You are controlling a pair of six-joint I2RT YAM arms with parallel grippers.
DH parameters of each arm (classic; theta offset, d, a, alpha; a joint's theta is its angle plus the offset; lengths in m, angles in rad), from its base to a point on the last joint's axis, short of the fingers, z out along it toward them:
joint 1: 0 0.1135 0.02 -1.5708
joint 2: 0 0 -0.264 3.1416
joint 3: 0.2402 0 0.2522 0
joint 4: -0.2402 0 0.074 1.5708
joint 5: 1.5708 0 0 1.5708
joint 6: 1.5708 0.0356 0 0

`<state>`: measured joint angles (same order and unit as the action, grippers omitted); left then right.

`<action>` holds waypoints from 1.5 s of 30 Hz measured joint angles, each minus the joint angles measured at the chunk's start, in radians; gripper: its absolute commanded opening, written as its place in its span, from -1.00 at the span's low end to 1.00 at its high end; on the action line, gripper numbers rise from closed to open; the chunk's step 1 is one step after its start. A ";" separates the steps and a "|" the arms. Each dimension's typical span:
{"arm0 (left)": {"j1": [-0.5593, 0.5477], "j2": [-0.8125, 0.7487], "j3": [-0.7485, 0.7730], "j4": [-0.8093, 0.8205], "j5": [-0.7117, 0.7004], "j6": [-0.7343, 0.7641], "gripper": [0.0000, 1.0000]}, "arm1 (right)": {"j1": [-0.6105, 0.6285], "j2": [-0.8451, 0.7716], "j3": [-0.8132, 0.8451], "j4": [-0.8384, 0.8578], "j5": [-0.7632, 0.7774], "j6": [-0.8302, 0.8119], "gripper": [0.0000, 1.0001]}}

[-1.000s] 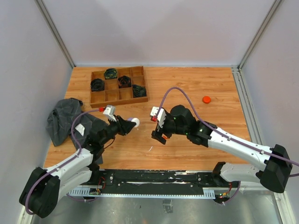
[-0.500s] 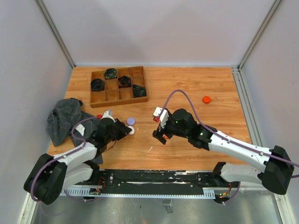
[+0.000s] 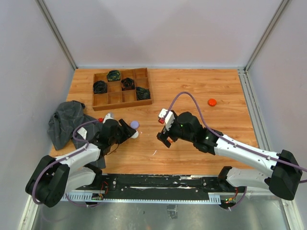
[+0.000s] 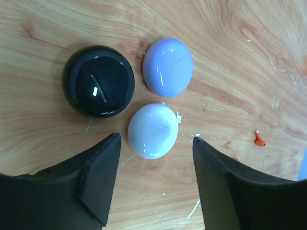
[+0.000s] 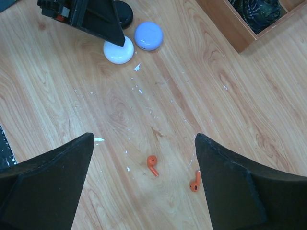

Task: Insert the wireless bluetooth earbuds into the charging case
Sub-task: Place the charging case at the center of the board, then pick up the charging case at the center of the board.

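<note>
Wood table [image 3: 201, 91]: orange earbud [image 5: 152, 165] and second earbud [image 5: 194, 181] lie loose, near each other, well apart from the white puck [image 4: 152, 130]. My right pincer [image 5: 144, 139] hangs over them, wide, holding nothing. My left pincer [image 4: 156, 137] straddles the white puck, fingers parted, gaps showing either side. Lavender puck [image 4: 168, 66] and black puck [image 4: 98, 80] sit just beside the white puck.

Left arm [image 3: 79, 155]: we're seeing white shells, black joints and a black base.
Right arm [image 3: 244, 149]: same white-and-black build, we note.
Cable [image 3: 184, 93]: lavender-grey, and we spot one looping over each arm.
Wrist block [image 3: 164, 115]: small and white, and we catch a red tip.
Fingers [image 4: 98, 177]: we've got matte black wedges.
</note>
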<state>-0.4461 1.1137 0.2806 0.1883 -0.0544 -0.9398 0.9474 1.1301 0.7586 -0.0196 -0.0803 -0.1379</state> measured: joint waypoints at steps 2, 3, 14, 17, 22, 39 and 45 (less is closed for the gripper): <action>0.000 -0.033 0.000 -0.034 -0.014 0.003 0.58 | -0.010 0.001 0.000 -0.001 0.006 0.012 0.76; 0.000 -0.057 0.001 -0.055 -0.021 0.009 0.66 | -0.021 0.002 0.000 -0.002 0.009 0.018 0.77; 0.000 -0.269 0.071 -0.229 -0.104 0.153 0.99 | -0.157 0.109 0.095 -0.085 0.068 0.106 0.92; 0.000 -0.302 0.075 -0.229 -0.115 0.211 0.99 | -0.234 0.150 0.136 -0.119 0.080 0.135 0.94; 0.000 -0.348 0.072 -0.189 -0.120 0.287 0.99 | -0.390 0.225 0.187 -0.146 0.098 0.197 0.96; 0.000 -0.404 -0.040 -0.023 -0.082 0.431 0.91 | -0.813 0.576 0.366 -0.158 0.132 0.298 0.86; 0.000 -0.476 -0.056 -0.008 -0.075 0.446 0.87 | -0.903 0.745 0.488 -0.155 0.127 0.311 0.69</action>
<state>-0.4461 0.6376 0.2241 0.1802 -0.1291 -0.4938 0.0448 1.8751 1.2465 -0.1745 0.0463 0.1730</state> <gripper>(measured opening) 0.944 0.883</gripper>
